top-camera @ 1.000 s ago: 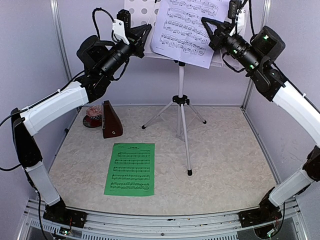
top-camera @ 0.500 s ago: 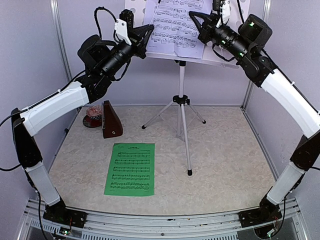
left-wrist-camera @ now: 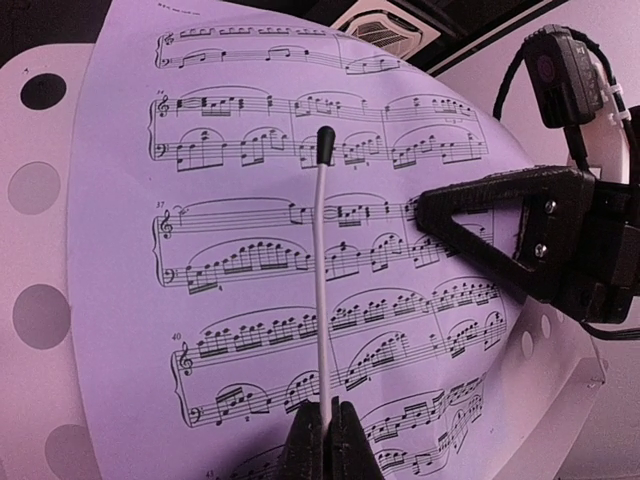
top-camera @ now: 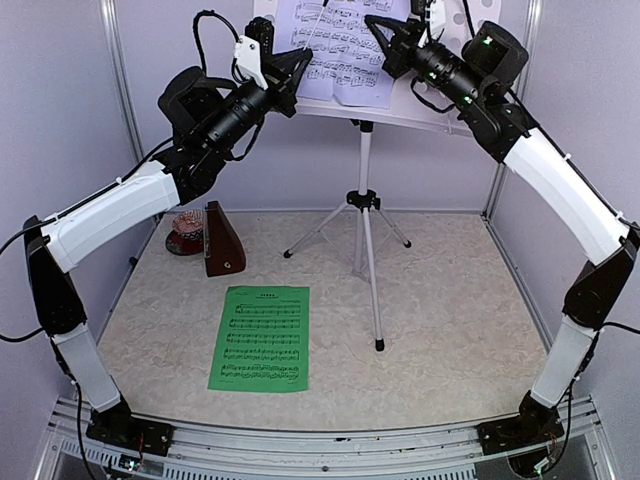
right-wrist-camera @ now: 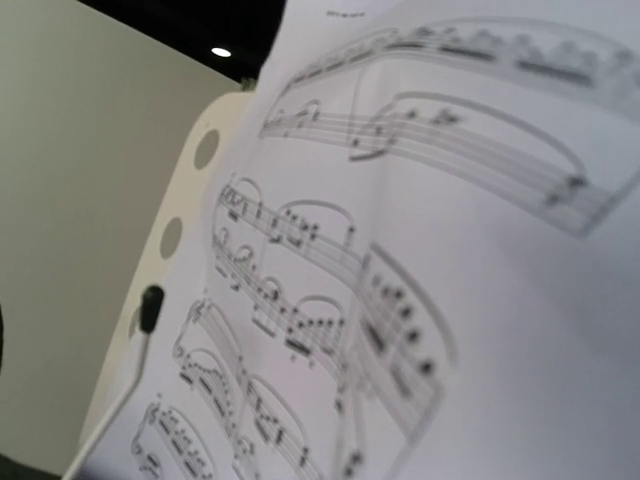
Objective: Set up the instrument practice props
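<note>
Surface [top-camera: 450,300]: pale mottled beige, walls on three sides. Green sheet [top-camera: 260,338] flat, left of centre, toward near edge, printed side up. Metronome [top-camera: 222,240] upright at far left, apart from sheet. Red round object [top-camera: 186,228] just left of metronome; contact unclear. Stand [top-camera: 362,200] on three splayed legs, centre; nearest foot right of sheet.

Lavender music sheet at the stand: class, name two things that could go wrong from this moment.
1. The lavender sheet bows outward while the right gripper pinches only its right edge; pushed inward, it may crease or tear.
2. The left gripper is shut on the thin wire page holder, which crosses the sheet; released carelessly, it could knock the page askew.
</note>
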{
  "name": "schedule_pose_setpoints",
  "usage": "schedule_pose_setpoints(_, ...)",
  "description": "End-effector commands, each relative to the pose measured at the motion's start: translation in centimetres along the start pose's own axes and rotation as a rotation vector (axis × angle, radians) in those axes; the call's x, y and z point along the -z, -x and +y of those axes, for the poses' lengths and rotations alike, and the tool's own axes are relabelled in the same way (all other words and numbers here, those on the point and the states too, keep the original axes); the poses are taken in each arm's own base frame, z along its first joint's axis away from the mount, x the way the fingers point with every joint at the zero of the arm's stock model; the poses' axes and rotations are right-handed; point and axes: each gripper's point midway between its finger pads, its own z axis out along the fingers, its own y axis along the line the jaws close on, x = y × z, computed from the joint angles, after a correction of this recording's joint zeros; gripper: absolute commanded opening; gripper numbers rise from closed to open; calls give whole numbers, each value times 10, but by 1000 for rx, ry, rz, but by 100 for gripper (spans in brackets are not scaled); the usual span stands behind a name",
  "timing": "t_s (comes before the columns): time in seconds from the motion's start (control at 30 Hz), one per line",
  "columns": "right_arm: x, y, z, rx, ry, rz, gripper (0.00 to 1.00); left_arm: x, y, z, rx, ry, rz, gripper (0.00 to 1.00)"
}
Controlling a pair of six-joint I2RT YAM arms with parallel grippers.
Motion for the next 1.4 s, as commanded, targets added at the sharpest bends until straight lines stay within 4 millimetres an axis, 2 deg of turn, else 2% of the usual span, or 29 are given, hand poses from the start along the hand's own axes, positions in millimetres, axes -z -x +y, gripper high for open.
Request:
schedule_pose_setpoints(0.0,-12,-33,14,-33,48,71,0,1,49,-2,-23,-9,-131,0)
schedule_pose_setpoints(0.6,-25,-70,36,9,106,141,0,2,41,-4,-23,-9,-125,0)
schedule_pose_setpoints(0.93,-29,-78,39,21,95,152,0,2,39,-5,-28,-4,-116,0)
schedule_pose_setpoints(1.13,-24,-71,34,29,63,147,0,6,39,1,-34,34,-109,0)
schedule_pose_setpoints(1.37,-23,-68,28,49,33,143,2,13,44,1,-47,70,-109,26)
